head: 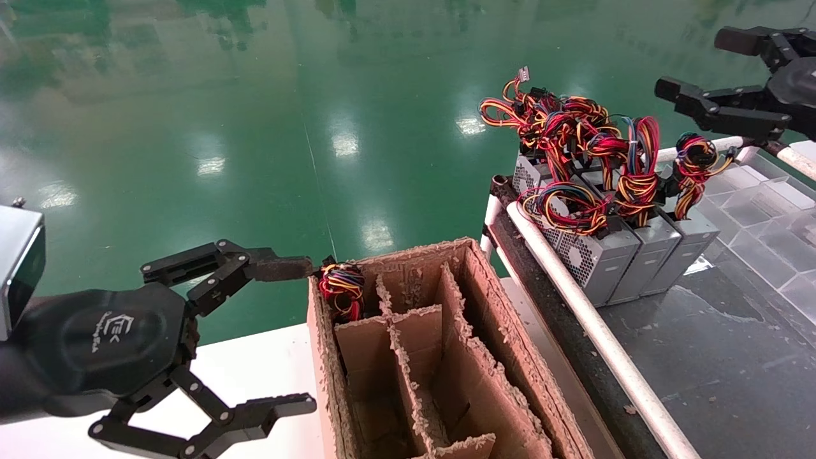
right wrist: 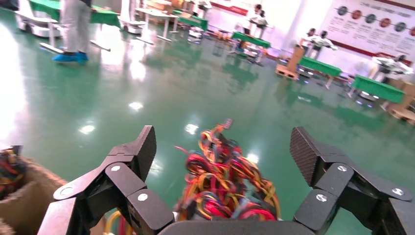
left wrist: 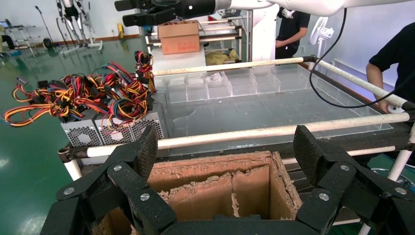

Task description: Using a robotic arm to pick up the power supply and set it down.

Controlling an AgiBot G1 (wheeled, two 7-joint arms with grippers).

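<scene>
The power supply (head: pixel 693 237), a plain grey box with a tight red-yellow-blue wire bundle (head: pixel 696 156), stands at the right end of a row on the dark table. My right gripper (head: pixel 695 62) hangs open above and slightly right of that bundle, touching nothing. In the right wrist view the right gripper (right wrist: pixel 225 147) is spread wide over blurred coloured wires (right wrist: pixel 225 188). The left wrist view shows the bundle (left wrist: pixel 143 66) under the right gripper (left wrist: pixel 142 12) on its white arm. My left gripper (head: pixel 299 335) is open and empty, beside the cardboard box (head: pixel 484 299). It also appears as (left wrist: pixel 226 147).
Two vented grey supplies (head: pixel 599 258) with long looping cables stand left of the plain one. The divided cardboard box (left wrist: pixel 205 171) holds another wire bundle (head: pixel 342 290) in its far left compartment. A white rail (head: pixel 593 325) edges the table. Clear trays (head: pixel 758 191) lie behind. People (left wrist: pixel 391 63) stand beyond.
</scene>
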